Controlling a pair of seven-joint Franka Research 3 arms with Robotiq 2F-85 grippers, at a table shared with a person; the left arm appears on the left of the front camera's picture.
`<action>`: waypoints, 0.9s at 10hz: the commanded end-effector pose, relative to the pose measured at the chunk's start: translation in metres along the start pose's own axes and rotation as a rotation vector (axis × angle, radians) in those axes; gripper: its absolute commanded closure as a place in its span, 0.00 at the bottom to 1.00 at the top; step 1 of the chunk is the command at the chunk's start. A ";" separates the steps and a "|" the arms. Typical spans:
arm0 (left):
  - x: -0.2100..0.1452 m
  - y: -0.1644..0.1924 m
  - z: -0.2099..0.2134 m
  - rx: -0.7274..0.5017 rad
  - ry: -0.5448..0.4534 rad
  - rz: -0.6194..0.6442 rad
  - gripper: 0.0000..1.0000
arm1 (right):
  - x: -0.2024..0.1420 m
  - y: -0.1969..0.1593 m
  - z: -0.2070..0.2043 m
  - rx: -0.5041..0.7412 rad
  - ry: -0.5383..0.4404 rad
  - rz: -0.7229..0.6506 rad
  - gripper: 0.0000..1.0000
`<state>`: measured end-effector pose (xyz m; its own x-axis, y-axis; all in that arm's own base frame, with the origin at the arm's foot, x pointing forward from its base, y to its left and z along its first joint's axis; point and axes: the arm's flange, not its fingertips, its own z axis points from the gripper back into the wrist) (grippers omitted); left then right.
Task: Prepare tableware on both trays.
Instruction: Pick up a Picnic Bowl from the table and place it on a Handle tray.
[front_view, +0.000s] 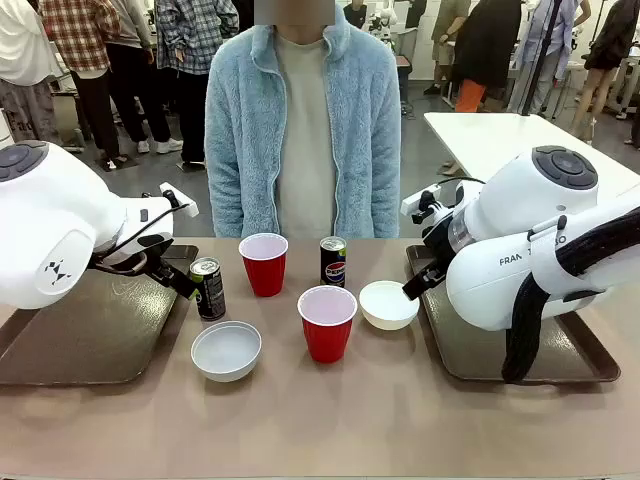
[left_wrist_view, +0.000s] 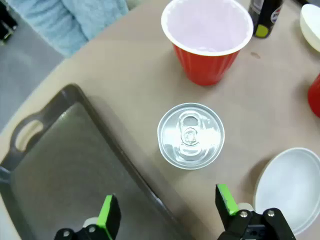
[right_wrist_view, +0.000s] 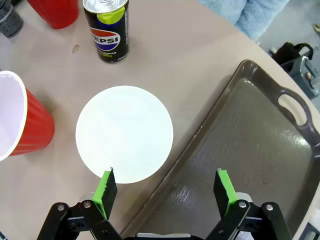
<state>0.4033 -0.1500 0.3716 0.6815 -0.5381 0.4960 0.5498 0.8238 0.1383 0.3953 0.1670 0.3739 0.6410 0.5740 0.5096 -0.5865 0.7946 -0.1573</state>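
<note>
Two dark brown trays lie on the table, the left tray (front_view: 90, 335) and the right tray (front_view: 540, 350), both bare. Between them stand a black-green can (front_view: 208, 288), a Pepsi can (front_view: 333, 261), a far red cup (front_view: 264, 263) and a near red cup (front_view: 327, 322). A white bowl (front_view: 226, 350) sits front left, another bowl (front_view: 387, 304) beside the right tray. My left gripper (left_wrist_view: 167, 212) hangs open beside the black-green can (left_wrist_view: 190, 135), holding nothing. My right gripper (right_wrist_view: 165, 192) is open over the edge of the bowl (right_wrist_view: 124, 134) and the tray rim (right_wrist_view: 200, 135).
A person in a pale blue fleece (front_view: 300, 120) stands at the far table edge, hands out of sight. In the left wrist view the tray (left_wrist_view: 65, 170) lies left of the can, a red cup (left_wrist_view: 207, 40) beyond it and a bowl (left_wrist_view: 292, 187) to the right.
</note>
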 end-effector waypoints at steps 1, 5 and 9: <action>0.000 0.000 0.000 0.000 0.000 0.000 0.00 | 0.000 0.000 0.000 0.000 0.000 0.000 0.00; 0.000 0.000 0.000 0.000 0.000 0.000 0.00 | 0.000 0.000 0.000 0.000 0.000 0.000 0.00; 0.000 0.000 0.000 0.000 0.000 0.000 0.00 | 0.000 0.000 0.000 0.000 0.000 0.000 0.00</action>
<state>0.4033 -0.1500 0.3716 0.6814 -0.5382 0.4960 0.5499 0.8237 0.1383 0.3954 0.1669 0.3739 0.6410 0.5740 0.5095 -0.5863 0.7946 -0.1575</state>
